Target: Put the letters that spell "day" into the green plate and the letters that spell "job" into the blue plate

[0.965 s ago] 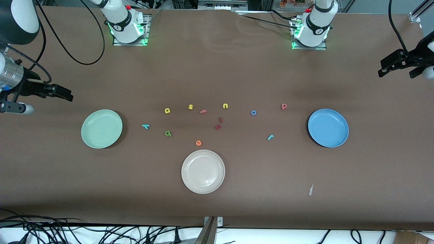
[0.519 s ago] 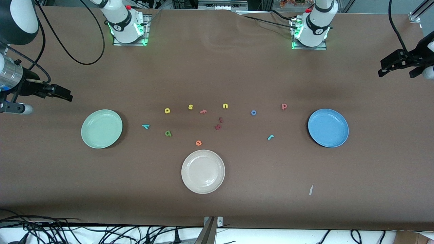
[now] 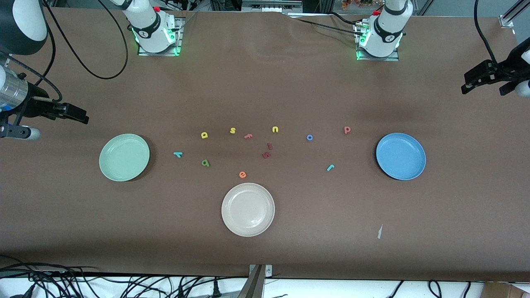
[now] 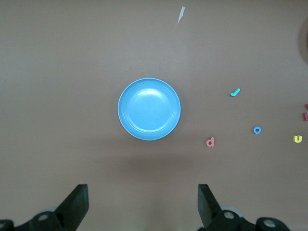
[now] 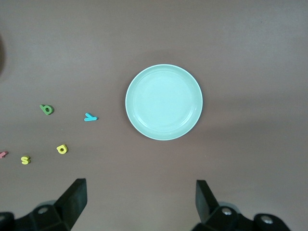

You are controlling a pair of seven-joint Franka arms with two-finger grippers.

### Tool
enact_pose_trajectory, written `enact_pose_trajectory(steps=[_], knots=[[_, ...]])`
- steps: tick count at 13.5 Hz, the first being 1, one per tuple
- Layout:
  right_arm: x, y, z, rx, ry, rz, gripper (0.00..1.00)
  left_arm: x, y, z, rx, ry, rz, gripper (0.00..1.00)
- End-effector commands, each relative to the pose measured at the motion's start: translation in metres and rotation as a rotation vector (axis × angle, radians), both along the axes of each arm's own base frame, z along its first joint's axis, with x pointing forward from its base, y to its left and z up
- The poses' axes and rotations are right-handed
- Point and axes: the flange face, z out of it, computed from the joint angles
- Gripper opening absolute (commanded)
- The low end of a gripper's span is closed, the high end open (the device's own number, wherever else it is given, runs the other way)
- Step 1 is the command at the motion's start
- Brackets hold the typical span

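Brown cloth covers the whole table [image 3: 290, 91], and every letter lies flat on it, none yet in a plate. The "day" set sits toward the right arm's end: the teal y [image 3: 177, 155] just beside the green plate [image 3: 108, 170], the dark green letter [image 3: 205, 163] a little toward the middle, and the yellow bowl letter [image 3: 204, 135] farther from the front camera than both. The y's stem lies roughly along the table's length, pointing at the plate.

The "job" set lies toward the left arm's end: the blue o [image 3: 309, 137], the salmon letter [image 3: 347, 130] and the teal j [image 3: 330, 167], the j nearest the front camera and the salmon one closest to the blue plate [image 3: 418, 171]. Between the two sets are the spare letters and, nearer the camera, a cream plate [image 3: 227, 223].

So the split is plain: the right arm is nearer "day" and the green plate, the left arm nearer "job" and the blue plate. My guess is that the y, being closest to its plate, makes the easiest first pick.

The right gripper [image 5: 139, 202] hangs high over the cloth near the green plate, jaws spread wide, empty. The left gripper [image 4: 143, 204] hangs likewise near the blue plate, also wide apart, touching nothing.
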Motion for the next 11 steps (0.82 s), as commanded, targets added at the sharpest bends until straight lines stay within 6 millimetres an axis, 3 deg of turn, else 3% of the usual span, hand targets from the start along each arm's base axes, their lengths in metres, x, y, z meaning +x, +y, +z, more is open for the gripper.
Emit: enact_pose_trajectory(steps=[1,4,11], knots=[[-0.0016,-0.002,-0.0002,-0.011,-0.007,0.009,1.0,0.0016,-0.0025,0.007,0.027,0.004,0.004,1.0],[-0.0016,-0.0021,-0.0002,-0.012,-0.007,0.009,1.0,0.0018,-0.0117,0.007,0.028,0.003,-0.013,1.0],[-0.0012,-0.0003,-0.0033,-0.013,0.003,0.012,1.0,0.0016,-0.0101,0.0069,0.028,0.005,-0.01,1.0]])
